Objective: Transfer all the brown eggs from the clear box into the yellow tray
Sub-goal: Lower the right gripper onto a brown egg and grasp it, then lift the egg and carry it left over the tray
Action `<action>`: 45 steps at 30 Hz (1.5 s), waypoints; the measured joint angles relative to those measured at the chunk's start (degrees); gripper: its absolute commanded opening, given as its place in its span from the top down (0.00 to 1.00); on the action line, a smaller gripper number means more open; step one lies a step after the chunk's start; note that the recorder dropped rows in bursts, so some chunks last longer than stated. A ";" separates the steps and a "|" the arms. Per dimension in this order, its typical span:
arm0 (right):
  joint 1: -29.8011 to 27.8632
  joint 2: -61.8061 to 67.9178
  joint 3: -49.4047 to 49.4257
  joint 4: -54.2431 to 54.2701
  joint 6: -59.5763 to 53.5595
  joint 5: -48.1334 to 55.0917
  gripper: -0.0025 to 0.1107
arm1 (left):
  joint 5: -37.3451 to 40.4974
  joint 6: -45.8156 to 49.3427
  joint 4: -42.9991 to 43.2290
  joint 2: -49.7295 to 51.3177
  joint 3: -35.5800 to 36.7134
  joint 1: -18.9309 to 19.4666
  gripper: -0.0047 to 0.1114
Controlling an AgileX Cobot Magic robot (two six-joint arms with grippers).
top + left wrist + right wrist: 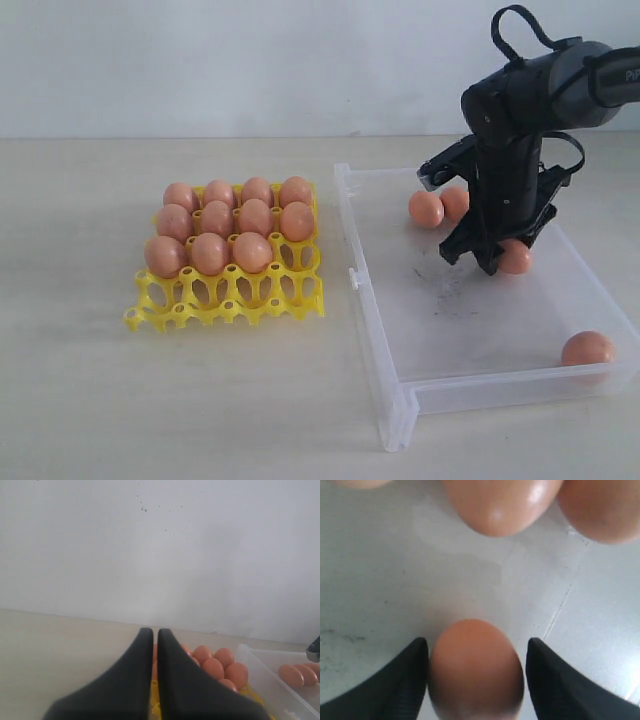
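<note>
So the right gripper (477,641) is down inside the box (500,385), toward the back right, jaws apart with one of the eggs (475,670) sitting right between the fingers. In the right wrist view one finger looks like it's up against the shell and the other has a thin sliver of light next to it, so I'd call it straddling, not clamped. That egg rests on the box floor. The same view catches parts of three more eggs just past the fingertips. From the exterior view I can only make out two of them (426,208), side by side near the back wall, just left of the arm. One more egg (587,348) sits alone in the front right corner, well apart from the rest. There are dark specks (440,290) on the floor around the middle.

The tray (225,300) sits on the table (150,400) left of the box, near it but not touching. It holds eleven eggs (217,218): four in the back row, four in the next, and three in the left cups of the third.

The left gripper (154,631) shows only in its own wrist view, fingers pressed together with nothing in them, hanging above the tray's side of the table.
</note>
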 measured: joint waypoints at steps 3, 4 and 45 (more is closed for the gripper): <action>0.00 0.00 0.00 0.37 -3.08 -0.37 0.64 | 0.00 0.00 0.00 0.00 0.00 0.00 0.93; 0.00 0.00 0.00 0.61 -3.71 -0.37 0.74 | 0.00 0.00 0.00 0.00 0.00 0.00 0.93; 2.32 -14.81 35.80 -22.08 28.37 -118.15 0.98 | 0.00 0.00 0.00 0.00 0.00 0.00 0.93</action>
